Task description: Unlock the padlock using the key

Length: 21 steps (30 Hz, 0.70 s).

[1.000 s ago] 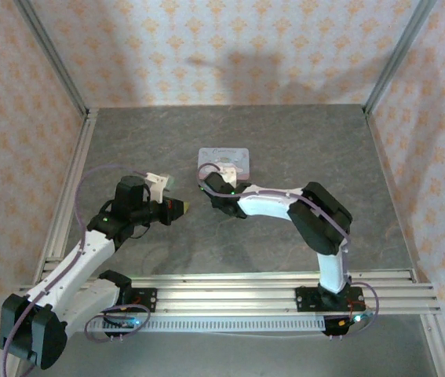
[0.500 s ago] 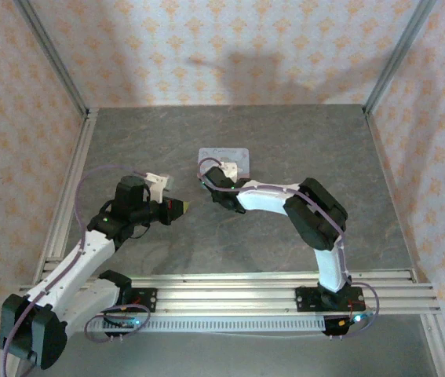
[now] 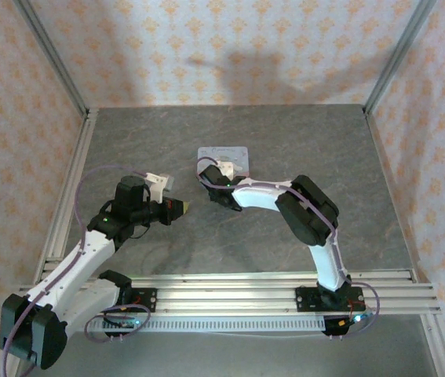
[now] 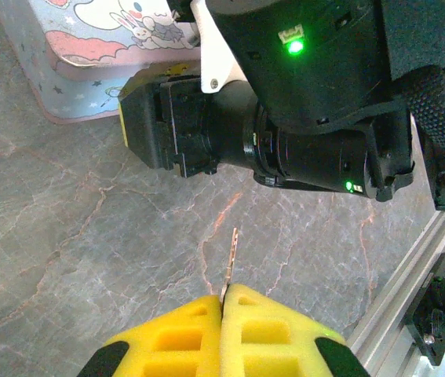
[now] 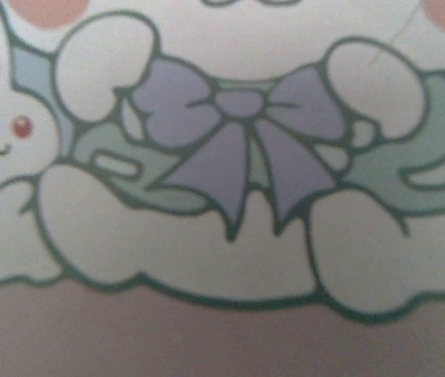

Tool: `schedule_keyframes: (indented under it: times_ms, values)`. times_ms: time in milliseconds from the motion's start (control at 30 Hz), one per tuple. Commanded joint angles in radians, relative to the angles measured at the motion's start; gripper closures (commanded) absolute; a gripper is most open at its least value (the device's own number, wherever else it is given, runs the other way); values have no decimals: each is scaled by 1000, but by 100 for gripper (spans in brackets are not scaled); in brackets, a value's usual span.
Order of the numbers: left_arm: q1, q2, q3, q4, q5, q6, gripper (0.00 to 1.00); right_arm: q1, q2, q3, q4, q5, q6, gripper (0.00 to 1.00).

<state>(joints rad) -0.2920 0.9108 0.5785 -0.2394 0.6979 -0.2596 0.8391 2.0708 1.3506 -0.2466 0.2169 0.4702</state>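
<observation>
One key (image 4: 231, 263) — pinched by left gripper (image 4: 223, 305).

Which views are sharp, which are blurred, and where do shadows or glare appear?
Top external: evenly lit and fairly sharp, with a soft shadow on the back wall. Left wrist: the key is crisp, and a green light glares on the right arm. Right wrist: the tin print is soft, out of focus.

Item: key (image 4: 232, 253). Thin, pale metallic sliver, straight and narrow. Base pinched between the closed yellow tips of the left gripper (image 4: 222, 294). Blade juts free toward 12 o'clock, leaning faintly to 1 o'clock, above the grey veined table (image 4: 65, 236).
</observation>
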Motion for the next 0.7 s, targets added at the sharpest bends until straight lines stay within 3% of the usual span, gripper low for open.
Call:
schedule_keyframes:
  times_ms: [0, 233, 400, 667]
  values:
    - [10, -24, -18, -4, -5, 19, 100, -11, 14, 31, -8, 12, -14, 63]
    - [8, -23, -28, 12, 1, 19, 100, -12, -36, 21, -8, -25, -51, 84]
    - [7, -23, -52, 67, 18, 11, 100, -12, -89, 24, -48, -75, -68, 91]
    - [-43, -2, -152, 294, 33, -38, 100, -26, -146, 69, -195, -227, -31, 100]
